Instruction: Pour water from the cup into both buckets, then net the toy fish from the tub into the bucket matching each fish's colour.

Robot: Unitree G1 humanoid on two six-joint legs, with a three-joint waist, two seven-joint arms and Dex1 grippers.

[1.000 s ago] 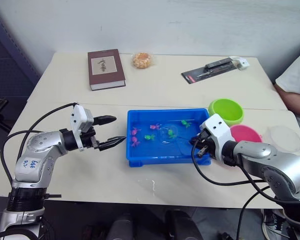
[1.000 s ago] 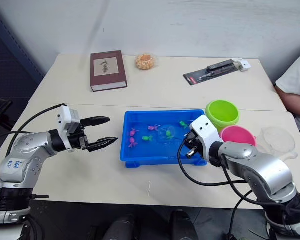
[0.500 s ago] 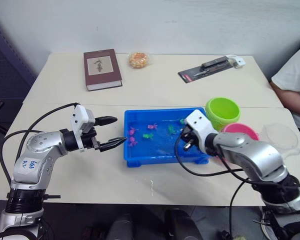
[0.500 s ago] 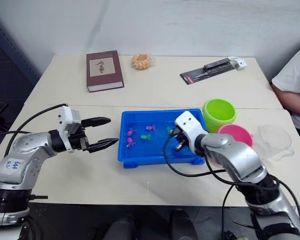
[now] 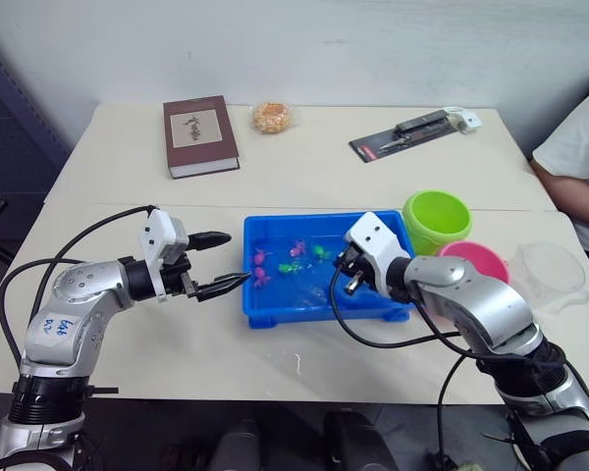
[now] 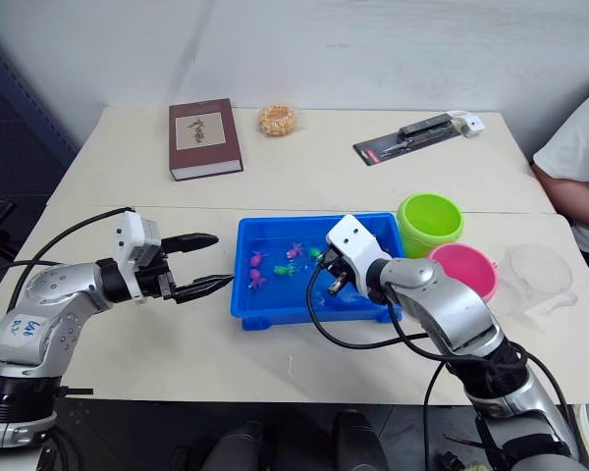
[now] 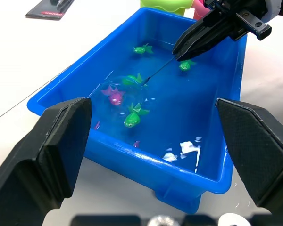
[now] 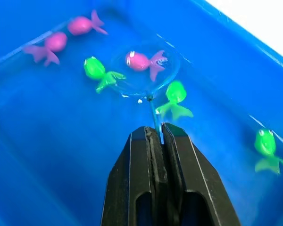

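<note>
The blue tub (image 5: pixel 314 307) holds water and several pink and green toy fish (image 7: pixel 133 115). My right gripper (image 8: pixel 155 133) hangs over the tub's middle, shut on the thin handle of a small net (image 8: pixel 153 114). The net's hoop sits in the water around one pink fish (image 8: pixel 141 60); green fish (image 8: pixel 175 96) float beside it. My left gripper (image 5: pixel 231 260) is open and holds nothing, just left of the tub's rim. The green bucket (image 5: pixel 437 218) and pink bucket (image 5: pixel 476 261) stand right of the tub, with the clear cup (image 5: pixel 550 270) further right.
A dark red book (image 5: pixel 200 134), a bagged bun (image 5: pixel 272 117) and a packaged tool (image 5: pixel 412 132) lie at the back of the table. A person's white sleeve (image 5: pixel 574 162) shows at the right edge.
My right gripper has carried the net leftward from the tub's right end to its middle. The left gripper has stayed in place, open. The camera shifted slightly.
</note>
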